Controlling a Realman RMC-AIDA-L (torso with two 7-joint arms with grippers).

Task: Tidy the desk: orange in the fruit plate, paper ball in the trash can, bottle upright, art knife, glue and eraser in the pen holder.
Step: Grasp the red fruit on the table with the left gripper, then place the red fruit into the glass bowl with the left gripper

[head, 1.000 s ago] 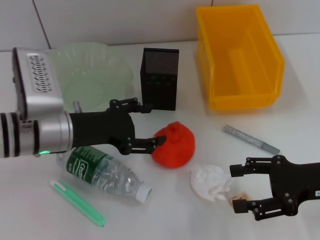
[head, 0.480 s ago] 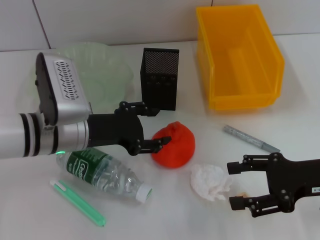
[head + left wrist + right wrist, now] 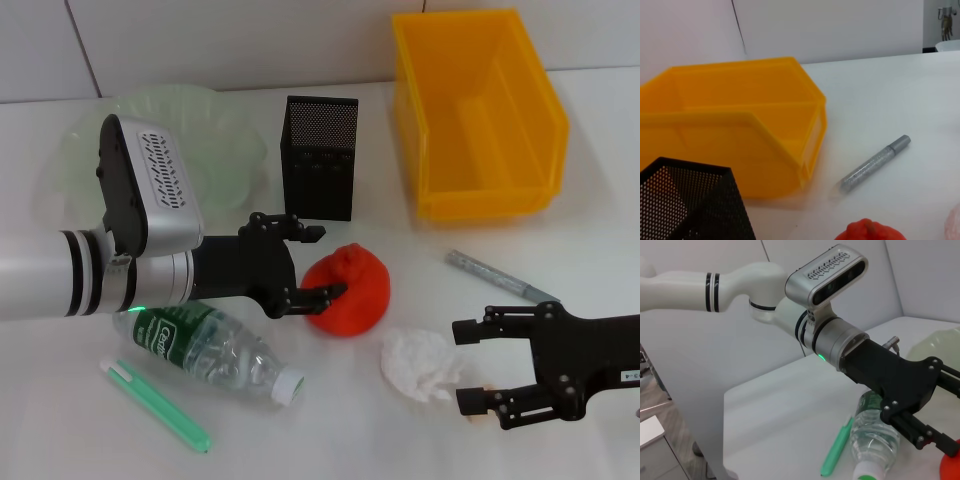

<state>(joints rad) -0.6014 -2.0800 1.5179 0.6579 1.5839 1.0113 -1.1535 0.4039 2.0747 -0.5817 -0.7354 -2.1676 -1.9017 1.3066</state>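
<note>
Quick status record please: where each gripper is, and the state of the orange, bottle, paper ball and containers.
left gripper: open, at the orange
right gripper: open, beside the paper ball
orange: on the desk, not in the fruit plate
bottle: lying on its side
trash can: nothing seen inside
pen holder: upright, contents cannot tell
</note>
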